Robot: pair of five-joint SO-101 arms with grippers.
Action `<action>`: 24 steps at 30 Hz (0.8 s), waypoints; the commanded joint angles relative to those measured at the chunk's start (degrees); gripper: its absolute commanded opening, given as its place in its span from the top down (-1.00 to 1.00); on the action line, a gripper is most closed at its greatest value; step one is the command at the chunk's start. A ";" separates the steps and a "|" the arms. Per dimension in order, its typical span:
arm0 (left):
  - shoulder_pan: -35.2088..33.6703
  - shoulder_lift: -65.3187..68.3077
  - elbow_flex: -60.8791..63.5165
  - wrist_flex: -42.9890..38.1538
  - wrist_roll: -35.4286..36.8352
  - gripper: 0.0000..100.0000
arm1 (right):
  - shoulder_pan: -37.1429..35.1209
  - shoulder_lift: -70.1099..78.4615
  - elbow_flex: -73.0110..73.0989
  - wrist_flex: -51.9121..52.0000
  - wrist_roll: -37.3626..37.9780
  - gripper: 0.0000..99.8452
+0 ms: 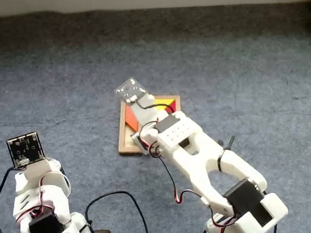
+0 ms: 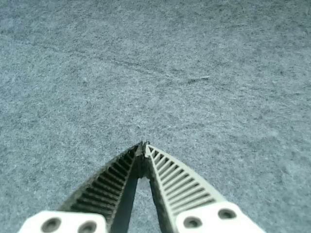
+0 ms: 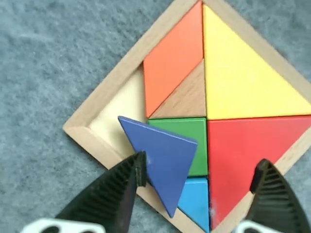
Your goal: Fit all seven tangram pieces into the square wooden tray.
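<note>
Right gripper (image 3: 199,172): spread wide, pinching nothing, hanging right over the square wooden tray (image 3: 109,90). One fingertip (image 3: 139,167) touching the edge of the dark blue triangle (image 3: 163,153), the other well apart, over the red triangle (image 3: 252,145) near the rim.

Dark blue triangle not seated. Lying tilted across the green square (image 3: 184,128), the light blue triangle (image 3: 197,204) and the tray rim, with one corner poking over the bare pocket (image 3: 119,114). Pocket hemmed in by the orange parallelogram (image 3: 175,58), the wood-coloured triangle (image 3: 187,99) and the green square.

From the high view: tray mid-table on grey carpet (image 1: 238,59), right arm (image 1: 203,156) stretched in from 5 o'clock and covering a good chunk of it. Left arm (image 1: 39,199) way off at roughly 8 o'clock from the tray. Left gripper (image 2: 144,148) with fingers pressed together, nothing between them, just carpet underneath.

Count: seven pieces total. Six flat in the tray (yellow triangle (image 3: 243,73), red, orange, wood-coloured, green, light blue), plus the dark blue one on top. One tray, two arms.
</note>
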 commanded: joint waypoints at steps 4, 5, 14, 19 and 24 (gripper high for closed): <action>-0.40 -2.24 -0.22 -1.23 -0.53 0.94 | 0.84 -2.51 -2.77 0.22 -2.37 0.34; -0.40 -2.24 -0.22 -1.23 -0.53 0.94 | 0.75 -2.51 -2.77 0.13 -2.37 0.34; -0.40 -2.24 -0.22 -1.23 -0.53 0.94 | -1.98 -2.42 -2.77 0.13 -1.93 0.34; -0.40 -2.24 -0.22 -1.23 -0.53 0.94 | -2.15 -0.40 -2.77 0.13 -1.93 0.34; -0.40 -2.24 -0.22 -1.23 -0.53 0.94 | -2.07 5.85 -5.49 0.92 -1.93 0.34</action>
